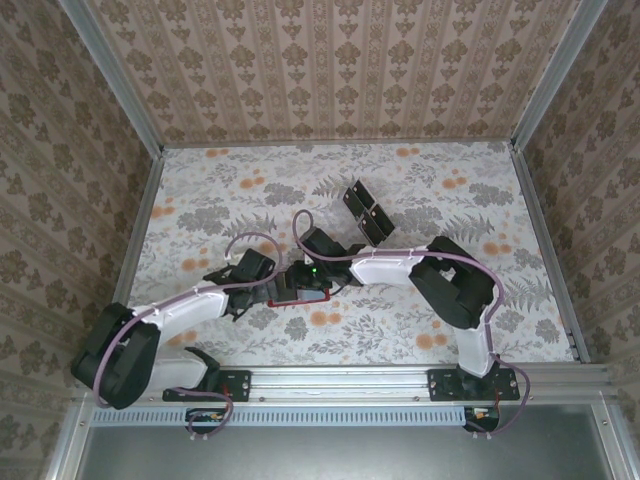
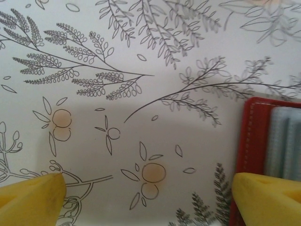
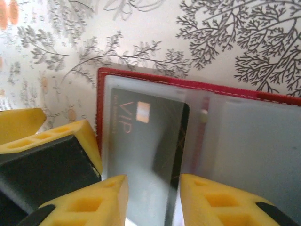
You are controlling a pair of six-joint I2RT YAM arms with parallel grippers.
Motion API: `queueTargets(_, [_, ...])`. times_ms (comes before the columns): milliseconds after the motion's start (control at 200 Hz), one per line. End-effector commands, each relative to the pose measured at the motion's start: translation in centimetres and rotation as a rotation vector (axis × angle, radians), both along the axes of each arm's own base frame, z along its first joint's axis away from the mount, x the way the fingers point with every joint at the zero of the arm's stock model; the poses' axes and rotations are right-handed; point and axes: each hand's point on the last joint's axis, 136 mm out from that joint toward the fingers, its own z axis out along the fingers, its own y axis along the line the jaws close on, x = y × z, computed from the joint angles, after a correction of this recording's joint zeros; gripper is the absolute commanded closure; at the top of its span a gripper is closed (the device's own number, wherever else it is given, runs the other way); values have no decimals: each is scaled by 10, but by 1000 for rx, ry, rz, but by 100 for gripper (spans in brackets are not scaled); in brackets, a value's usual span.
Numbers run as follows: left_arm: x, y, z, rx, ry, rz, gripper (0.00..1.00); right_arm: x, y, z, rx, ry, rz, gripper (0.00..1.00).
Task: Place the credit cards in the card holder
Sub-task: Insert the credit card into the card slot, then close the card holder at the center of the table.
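Over the card holder (image 3: 188,84), my right gripper (image 3: 153,197) stands parted astride a credit card (image 3: 150,141) part-sleeved in its pocket, apparently released; next I'd nudge it home, left gripper (image 2: 146,193) wide open alongside.

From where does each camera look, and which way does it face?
Top external: above and behind, looking down on the table; left arm and right arm show.
Left wrist: on its arm, facing the table; open left gripper shows.
Right wrist: on its arm, facing a black card in the card holder; right gripper shows.
Shared: all three show the card holder.
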Motion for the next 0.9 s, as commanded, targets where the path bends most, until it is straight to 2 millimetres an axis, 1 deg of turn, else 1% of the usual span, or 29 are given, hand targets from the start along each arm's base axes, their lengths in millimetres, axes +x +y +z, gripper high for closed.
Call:
queueTargets(0, [8, -6, 26, -38, -34, -38, 0, -2, -10, 42, 12, -81, 2, 60])
queueTargets(60, [12, -10, 34, -69, -52, -57, 0, -3, -20, 46, -28, -104, -4, 57])
queueTargets(165, [19, -23, 44, -154, -76, -97, 0, -1, -43, 45, -144, -146, -21, 52])
queueTargets(245, [21, -31, 47, -205, -80, -110, 0, 3, -62, 39, -269, -187, -29, 47])
queueTargets(345, [22, -32, 45, -224, -76, -96, 0, 8, -76, 33, -393, -223, -24, 44])
queueTargets(445, [22, -30, 45, -230, -80, -75, 0, 11, -81, 26, -505, -258, -2, 41])
queueTargets(640, [20, -23, 43, -218, -83, -49, 0, 12, -69, 17, -603, -311, 47, 38])
queueTargets(660, [20, -23, 43, -217, -83, -47, 0, 9, -73, 14, -633, -302, 56, 37])
queueTargets(735, [19, -21, 43, -216, -84, -41, 0, 12, -75, 10, -688, -313, 63, 35])
queueTargets(895, [19, -21, 41, -217, -81, -41, 0, 16, -84, 1, -782, -324, 69, 36])
